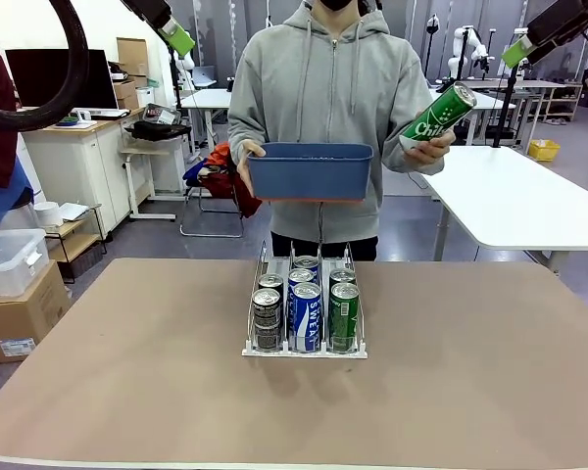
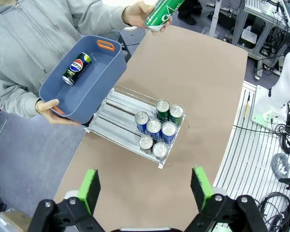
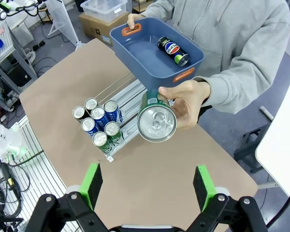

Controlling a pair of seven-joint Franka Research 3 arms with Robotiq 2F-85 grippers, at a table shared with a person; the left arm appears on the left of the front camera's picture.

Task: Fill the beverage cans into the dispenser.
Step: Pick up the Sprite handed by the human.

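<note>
Above the table point(image 1: 127, 372), both claws hang high and touch nothing. The left claw point(image 2: 145, 186) has its two green-padded fingers spread wide, with bare table between them. The right claw point(image 3: 147, 186) is spread just as wide and is also empty. In the front view both claws are at the top edge, one at each side, well apart from the things below.

The dispenser point(image 1: 304, 351) stands near the middle of the table, on the person's half. It holds seven upright cans in three lanes, three in the middle lane and two in each of the others, all at the end that faces the robot. There are dark grey cans point(image 1: 267, 318) in the left lane, blue cans point(image 1: 306, 315) in the middle lane and green cans point(image 1: 344, 313) in the right lane. The far part of every lane is bare.

The person stands at the far side and holds a blue tub point(image 1: 310, 171) in one hand, above the far end of the dispenser. The other hand point(image 1: 429, 149) holds up a green can point(image 1: 439, 115), tilted, away from the tub.

From the front, the wall of the tub hides its inside. The wrist views look down into it, and there a dark can point(image 2: 77, 68) with a round red, white and blue logo lies on its side on the bottom. The right wrist view meets the raised green can end-on, so its silver top with the pull tab is plain. The left wrist view gives its green side at the top edge. The wrist views also show the silver tops of the seven cans.
</note>
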